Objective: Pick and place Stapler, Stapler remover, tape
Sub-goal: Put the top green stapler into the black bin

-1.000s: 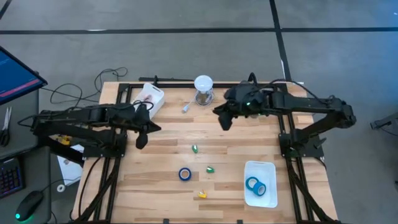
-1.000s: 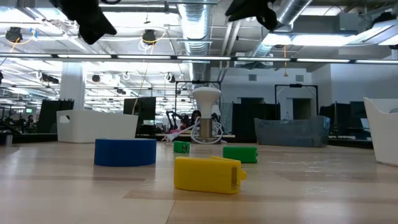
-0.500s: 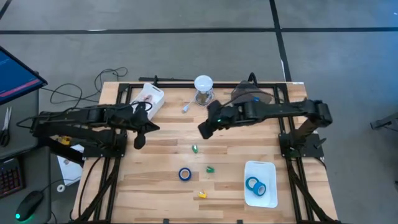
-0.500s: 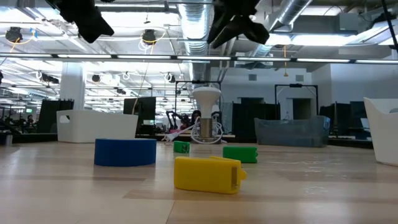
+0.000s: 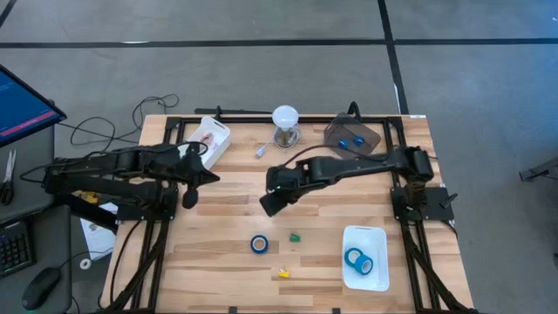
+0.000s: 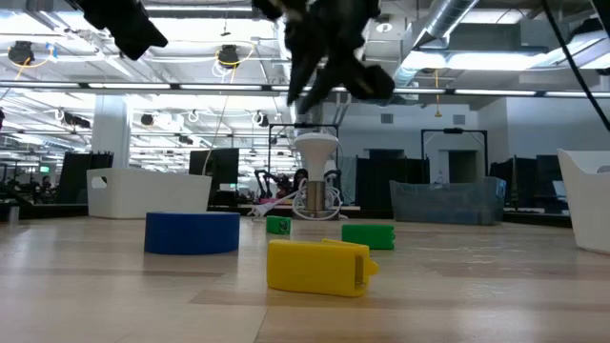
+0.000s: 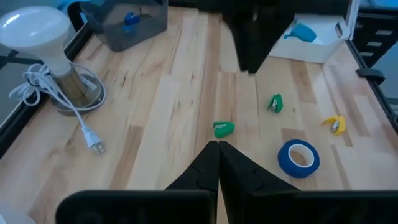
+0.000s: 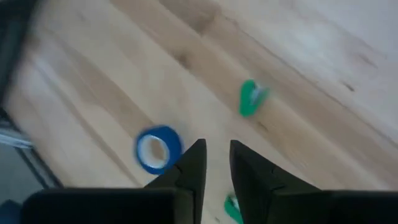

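Right gripper [image 5: 270, 204]: mid-surface, above the wood, fingers narrowly apart, holding nothing.
Left gripper [image 5: 188, 199]: left side, closed, empty.
Tape [image 5: 259, 244]: loose on the near surface.
Second tape [image 5: 356, 259]: in the tray [image 5: 377, 237], near right.

gripper: the right gripper [image 8: 211, 163] looks down over the wooden tabletop [image 8: 311, 74], its two dark fingers [image 8: 194, 165] parted by a narrow gap with nothing between them
tape: one blue tape roll [image 8: 159, 149] with a pale core lies flat, at about 9 o'clock of the fingertips, just beside them
green piece: a small green piece [image 8: 250, 98] lies at about 1 o'clock of the fingertips, apart from the roll
second green piece: partly hidden behind one finger [image 8: 232, 208]
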You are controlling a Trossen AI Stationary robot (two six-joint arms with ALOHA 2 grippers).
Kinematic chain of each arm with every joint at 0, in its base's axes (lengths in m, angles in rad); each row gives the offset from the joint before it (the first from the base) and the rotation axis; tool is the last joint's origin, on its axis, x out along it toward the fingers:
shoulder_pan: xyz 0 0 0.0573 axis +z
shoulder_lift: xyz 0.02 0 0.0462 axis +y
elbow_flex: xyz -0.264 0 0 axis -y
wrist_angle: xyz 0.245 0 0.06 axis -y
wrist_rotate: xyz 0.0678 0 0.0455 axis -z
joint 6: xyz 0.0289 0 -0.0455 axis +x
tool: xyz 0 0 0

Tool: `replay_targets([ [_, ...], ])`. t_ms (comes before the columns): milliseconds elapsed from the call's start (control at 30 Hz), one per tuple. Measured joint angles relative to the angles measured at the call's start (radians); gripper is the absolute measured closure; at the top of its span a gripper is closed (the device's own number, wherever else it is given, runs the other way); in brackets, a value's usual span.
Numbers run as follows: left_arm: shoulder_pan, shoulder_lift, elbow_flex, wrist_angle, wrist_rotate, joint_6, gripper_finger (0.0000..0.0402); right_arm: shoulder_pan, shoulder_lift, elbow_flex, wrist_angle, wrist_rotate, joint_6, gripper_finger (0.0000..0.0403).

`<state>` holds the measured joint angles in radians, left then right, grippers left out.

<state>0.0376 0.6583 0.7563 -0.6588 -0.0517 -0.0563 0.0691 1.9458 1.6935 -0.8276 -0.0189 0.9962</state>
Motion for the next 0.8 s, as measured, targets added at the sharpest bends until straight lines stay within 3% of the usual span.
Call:
replay_targets([
  [200, 0.0, -0.002, 0.0, -0.002, 0.0, 0.012, 0.0401, 0.003, 0.09, 0.002, -0.013, -0.036, 0.0, 0.0306],
  [600, 0.0, -0.002, 0.0, -0.004, 0.0, 0.02, 0.0401, -0.018, 0.219, 0.002, 0.093, -0.113, 0.0, 0.0175],
  [800, 0.0, -0.002, 0.0, -0.005, 0.0, 0.019, 0.0401, -0.028, 0.269, 0.001, 0.149, -0.114, 0.0, 0.0159],
])
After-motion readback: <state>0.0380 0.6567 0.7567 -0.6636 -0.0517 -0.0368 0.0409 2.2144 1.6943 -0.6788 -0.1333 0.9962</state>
